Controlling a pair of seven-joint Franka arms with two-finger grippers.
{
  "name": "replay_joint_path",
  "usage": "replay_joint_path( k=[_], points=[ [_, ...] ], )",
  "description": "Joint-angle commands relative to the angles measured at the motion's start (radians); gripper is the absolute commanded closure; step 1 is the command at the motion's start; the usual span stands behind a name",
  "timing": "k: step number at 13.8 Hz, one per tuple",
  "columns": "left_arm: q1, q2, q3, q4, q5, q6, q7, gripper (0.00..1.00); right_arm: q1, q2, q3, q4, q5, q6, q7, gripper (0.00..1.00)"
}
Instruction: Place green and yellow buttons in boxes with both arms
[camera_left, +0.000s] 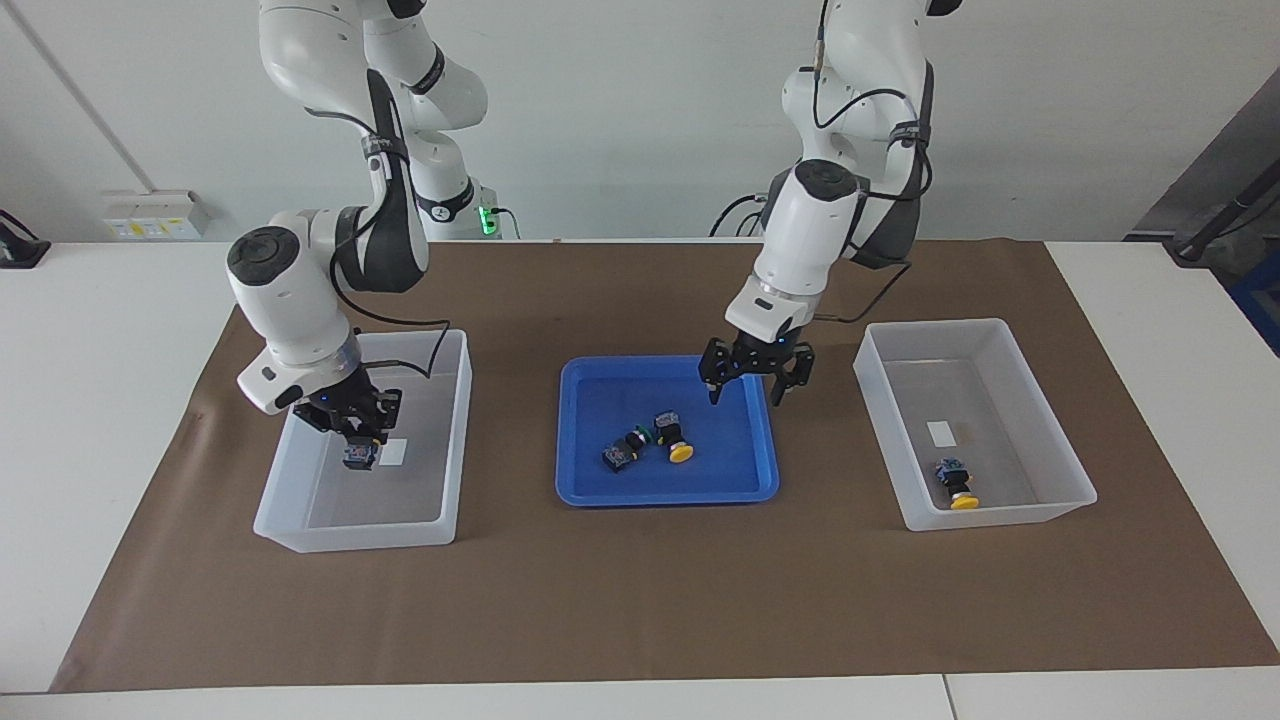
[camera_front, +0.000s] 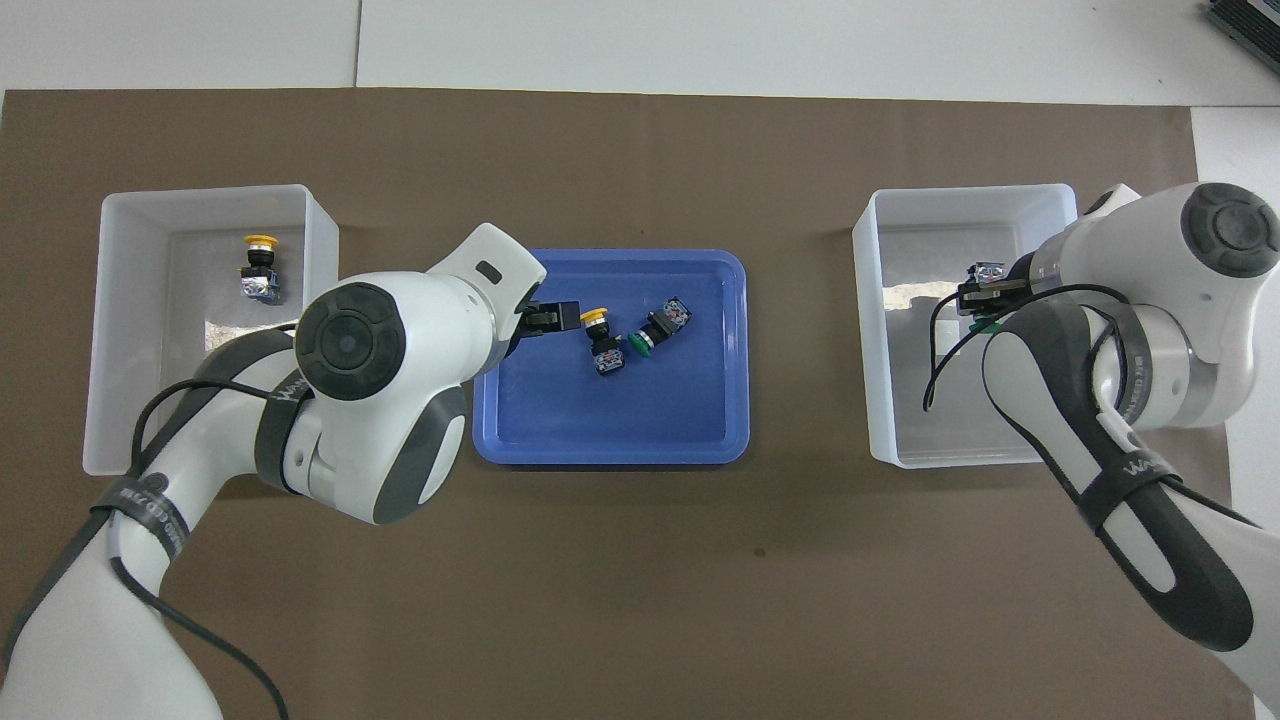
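My right gripper (camera_left: 353, 432) is shut on a green button (camera_left: 358, 457), low inside the box (camera_left: 462, 400) at the right arm's end of the table. Seen from overhead, that gripper (camera_front: 975, 297) and its button (camera_front: 990, 272) sit within the same box (camera_front: 865, 330). Open and holding nothing, my left gripper (camera_left: 745, 398) hangs over the blue tray (camera_left: 720, 480), beside the yellow button (camera_front: 600, 340) in the overhead view. A green button (camera_left: 625, 448) lies next to that yellow one (camera_left: 675, 440) in the tray. Another yellow button (camera_left: 958, 485) lies in the other box (camera_left: 1060, 440).
A brown mat (camera_left: 640, 600) covers the table under both boxes and the tray. The blue tray (camera_front: 600, 420) stands between the two boxes. The left arm's wrist (camera_front: 350, 345) hangs over the mat between its box (camera_front: 100, 330) and the tray.
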Motion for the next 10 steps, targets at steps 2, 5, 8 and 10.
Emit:
replay_joint_path(
  k=[2, 5, 8, 10],
  points=[
    [-0.076, 0.111, 0.018, 0.008, 0.0, 0.104, -0.075, 0.0, -0.024, 0.043, 0.014, -0.02, 0.001, 0.114, -0.026, 1.0],
    [-0.082, 0.157, 0.018, 0.002, 0.0, 0.172, -0.105, 0.0, -0.022, 0.077, 0.014, -0.012, 0.001, 0.156, -0.019, 0.27],
    [-0.087, 0.159, 0.015, -0.029, 0.0, 0.215, -0.139, 0.09, -0.026, 0.035, 0.014, -0.001, 0.001, 0.112, -0.017, 0.0],
    [-0.093, 0.159, 0.015, -0.058, -0.001, 0.272, -0.206, 0.55, -0.015, -0.028, 0.018, 0.026, 0.002, 0.027, -0.006, 0.0]
  ],
)
